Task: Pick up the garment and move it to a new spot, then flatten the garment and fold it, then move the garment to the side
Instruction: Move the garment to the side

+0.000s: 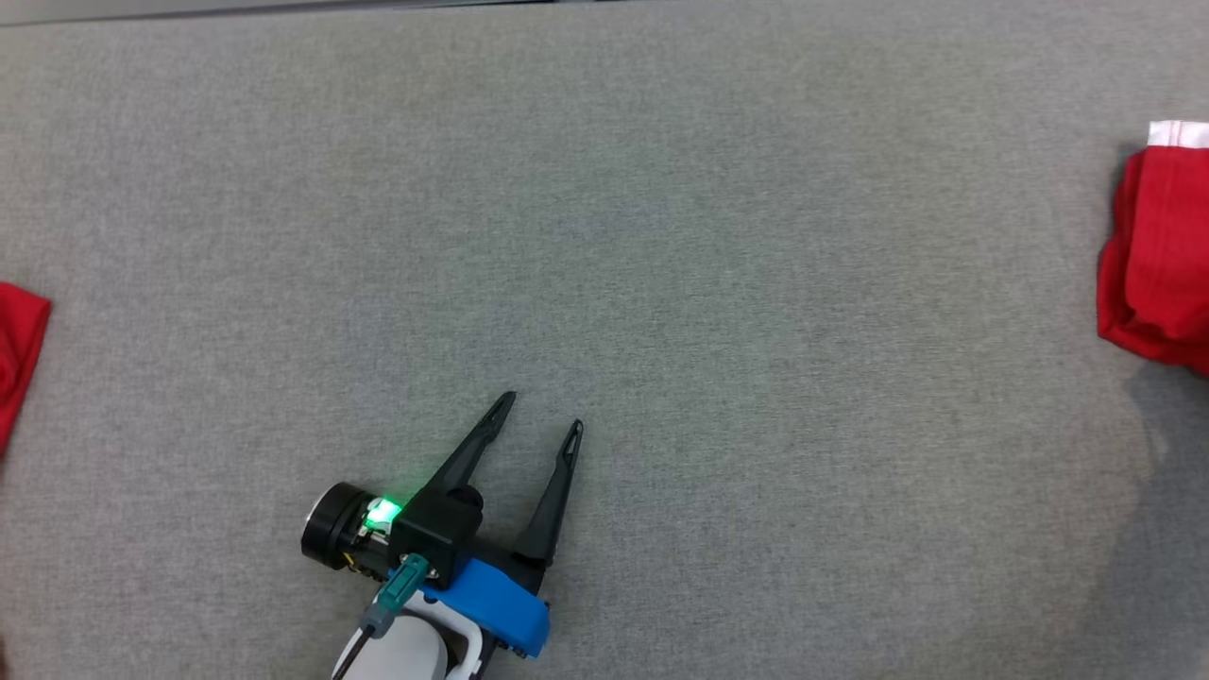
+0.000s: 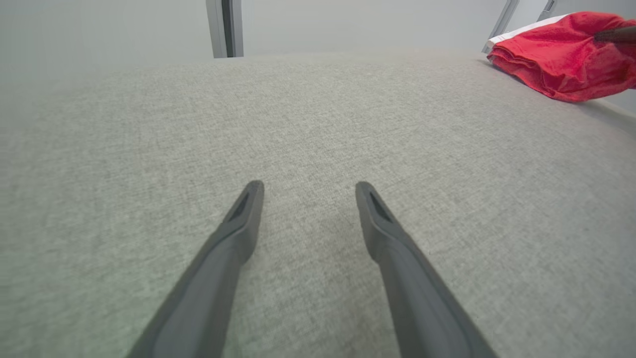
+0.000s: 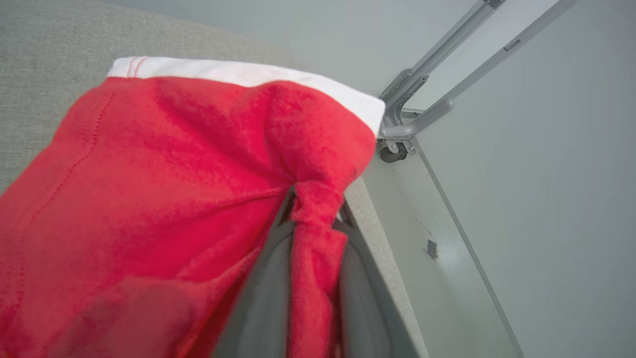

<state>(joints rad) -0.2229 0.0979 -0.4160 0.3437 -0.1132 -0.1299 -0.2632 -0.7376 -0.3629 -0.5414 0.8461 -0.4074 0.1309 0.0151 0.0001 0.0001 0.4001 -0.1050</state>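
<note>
Garment [image 3: 174,174], seemingly soft, light and limp, sat bunched at the edge of the surface [image 1: 604,236], one fold pinched in the narrow jaws of the right gripper [image 3: 315,211]; the left gripper [image 1: 546,413] held its jaws wide, empty.

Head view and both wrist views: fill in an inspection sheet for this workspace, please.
Surface: grey fabric-covered table, flat.
Job's things: red garment with white trim, bunched at the table's right edge.
Clutter: another red cloth at the left edge.
Grippers: left gripper open, nothing between its fingers; right gripper shut on a garment fold.
Cables: black cable with teal plug behind the left gripper.
Surroundings: grey metal frame with a caster, pale floor.
</note>
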